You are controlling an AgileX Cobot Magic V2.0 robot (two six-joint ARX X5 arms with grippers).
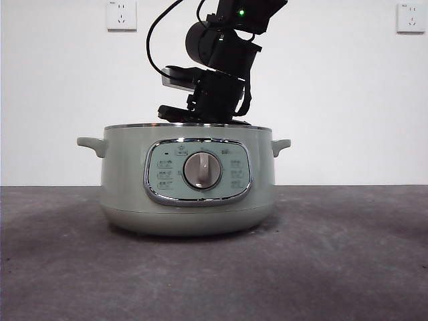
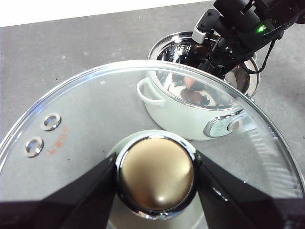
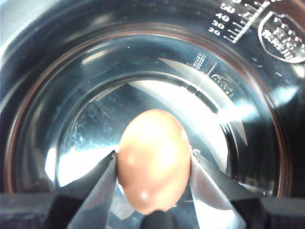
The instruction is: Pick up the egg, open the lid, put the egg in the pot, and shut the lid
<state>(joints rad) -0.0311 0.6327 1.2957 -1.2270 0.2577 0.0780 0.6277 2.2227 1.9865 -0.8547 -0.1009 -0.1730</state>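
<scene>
Right pincer (image 3: 153,167) pinches the egg (image 3: 153,160) inside the pot (image 1: 187,180); left pincer (image 2: 155,174) clamps the lid (image 2: 95,109) knob

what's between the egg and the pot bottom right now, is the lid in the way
Nothing visible. The right pincer holds the egg over the open pot, bare steel below it. The left pincer holds the lid off to one side.

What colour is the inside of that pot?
Shiny silver metal, unlike its pale green outside; the pot shows this best in the right wrist view, behind the egg.
</scene>
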